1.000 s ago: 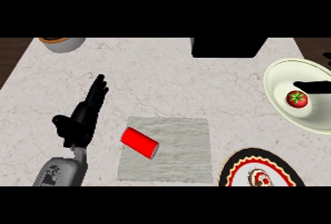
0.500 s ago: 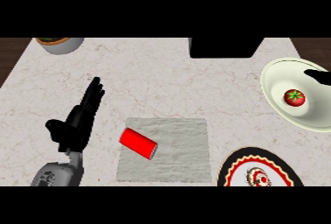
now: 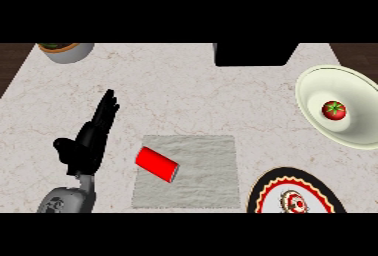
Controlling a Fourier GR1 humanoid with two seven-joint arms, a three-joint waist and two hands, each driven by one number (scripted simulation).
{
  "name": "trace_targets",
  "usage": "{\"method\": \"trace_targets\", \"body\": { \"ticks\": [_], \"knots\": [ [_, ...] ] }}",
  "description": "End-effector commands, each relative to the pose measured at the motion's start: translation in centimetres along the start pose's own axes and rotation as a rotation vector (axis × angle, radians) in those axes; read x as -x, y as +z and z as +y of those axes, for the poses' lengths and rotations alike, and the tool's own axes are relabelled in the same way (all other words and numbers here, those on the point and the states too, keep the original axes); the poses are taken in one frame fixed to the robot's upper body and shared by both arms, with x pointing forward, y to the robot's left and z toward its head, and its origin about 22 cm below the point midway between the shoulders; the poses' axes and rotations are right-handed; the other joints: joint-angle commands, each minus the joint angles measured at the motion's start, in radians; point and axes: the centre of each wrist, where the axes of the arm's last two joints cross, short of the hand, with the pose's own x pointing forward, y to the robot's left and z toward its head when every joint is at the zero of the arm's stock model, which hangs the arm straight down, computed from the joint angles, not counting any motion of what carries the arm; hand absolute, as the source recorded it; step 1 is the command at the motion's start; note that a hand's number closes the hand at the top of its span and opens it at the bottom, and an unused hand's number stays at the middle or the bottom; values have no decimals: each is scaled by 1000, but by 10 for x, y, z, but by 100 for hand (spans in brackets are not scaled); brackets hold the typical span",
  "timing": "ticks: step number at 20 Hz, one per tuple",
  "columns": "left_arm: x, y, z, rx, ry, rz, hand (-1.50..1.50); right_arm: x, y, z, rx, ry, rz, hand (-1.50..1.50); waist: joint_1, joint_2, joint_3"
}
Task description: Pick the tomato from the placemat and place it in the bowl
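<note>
The tomato [image 3: 334, 110] is sitting inside the bowl [image 3: 314, 87], a pale, wide dish at the counter's right edge. It is lying on the bowl's inner floor, red with a small green top showing, and nothing is touching it. The bowl is running partly out of view at the right.

Well apart from the bowl, toward the lower middle, the placemat [image 3: 199, 175] is lying flat on the counter [image 3: 192, 90], a grey textured rectangle. A red can [image 3: 156, 164] is lying on its side at the mat's left edge, tilted on a diagonal, with its lower end showing a light silver face. Part of the can is overhanging the mat's left border.

Just right of the mat's lower corner, a plate [image 3: 295, 197] with a black rim and a red and white pattern is being cut off by the lower edge.

The left hand [image 3: 88, 142] is showing at the left of the mat, near the can but not touching it. Its fingers are stretching straight out toward the far side of the counter, the thumb is sticking out to the left, and it is holding nothing. The right hand is not showing anywhere.

At the far left corner a grey pot [image 3: 68, 51] is standing, and a black box [image 3: 255, 54] is sitting at the far edge.
</note>
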Motion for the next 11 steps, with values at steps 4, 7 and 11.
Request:
{"method": "trace_targets", "body": {
  "ticks": [4, 7, 11],
  "knots": [
    [10, -1, 8, -3, -10, -2, 0, 22, 29, -45, -82, -85, -22, -150, 5, 2, 0],
    [-16, -9, 5, 7, 8, 9, 0, 24, 51, -52, -126, -78, -13, -150, 4, 1, 0],
    [0, -10, 15, 11, 16, -8, 0, 39, 58, -55, -88, -71, -21, -150, 11, 3, 0]
  ]
}}
